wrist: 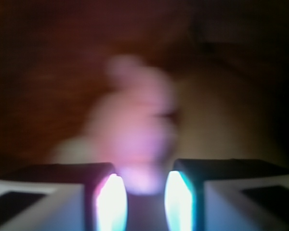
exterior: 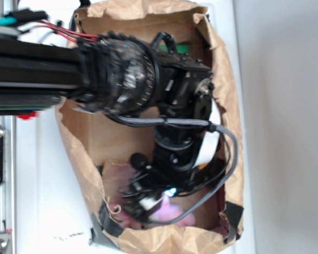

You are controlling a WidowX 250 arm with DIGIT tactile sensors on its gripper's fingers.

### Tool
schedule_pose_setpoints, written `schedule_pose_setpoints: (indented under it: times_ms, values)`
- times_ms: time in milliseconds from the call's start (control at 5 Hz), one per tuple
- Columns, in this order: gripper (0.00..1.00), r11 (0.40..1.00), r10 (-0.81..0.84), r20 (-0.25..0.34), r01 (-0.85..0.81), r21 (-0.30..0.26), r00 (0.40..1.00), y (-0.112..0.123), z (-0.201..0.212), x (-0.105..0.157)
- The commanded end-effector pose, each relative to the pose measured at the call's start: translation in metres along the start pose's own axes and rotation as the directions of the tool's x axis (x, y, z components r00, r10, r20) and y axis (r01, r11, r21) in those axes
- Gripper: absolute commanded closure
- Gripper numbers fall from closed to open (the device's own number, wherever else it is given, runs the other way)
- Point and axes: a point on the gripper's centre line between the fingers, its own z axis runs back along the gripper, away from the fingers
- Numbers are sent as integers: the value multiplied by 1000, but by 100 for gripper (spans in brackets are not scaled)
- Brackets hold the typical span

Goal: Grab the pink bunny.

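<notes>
1. Claw [wrist: 140, 199] is down inside the brown paper bag [exterior: 79, 159], at the end away from the arm's base.
2. Jaws part open, a narrow gap, nothing clamped.
3. Pink bunny [wrist: 135, 130] lies dead ahead of the gap on the bag floor, its near end already between the fingertips [wrist: 111, 202].
4. Wrist view is blurred; its long axis seems to run straight away from the claw.
5. Judgement: short push forward, then close.

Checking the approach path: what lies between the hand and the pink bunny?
Nothing: in the wrist view the pink bunny sits directly before the hand, partly between its fingers.
</notes>
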Motion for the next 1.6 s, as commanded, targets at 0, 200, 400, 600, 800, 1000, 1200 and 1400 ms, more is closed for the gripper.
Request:
schedule_pose_setpoints:
  times_ms: [0, 200, 400, 600, 800, 1000, 1200, 1400]
  values:
    - [0, 998, 33, 52, -36, 46, 998, -27, 10, 22]
    - [0, 996, 84, 45, -85, 27, 996, -29, -10, 28]
    - [0, 984, 177, 75, -176, -17, 981, -24, -30, 30]
    - [0, 983, 176, 14, -175, -58, 984, -20, -57, 28]
    - [0, 989, 145, -43, -147, -30, 988, -19, -76, 21]
    - [0, 988, 147, -52, -149, -29, 988, -17, -72, 17]
    - [100, 992, 124, -23, -124, -3, 992, -16, -61, 13]
    - [100, 994, 105, 24, -105, -2, 994, -13, -47, 10]
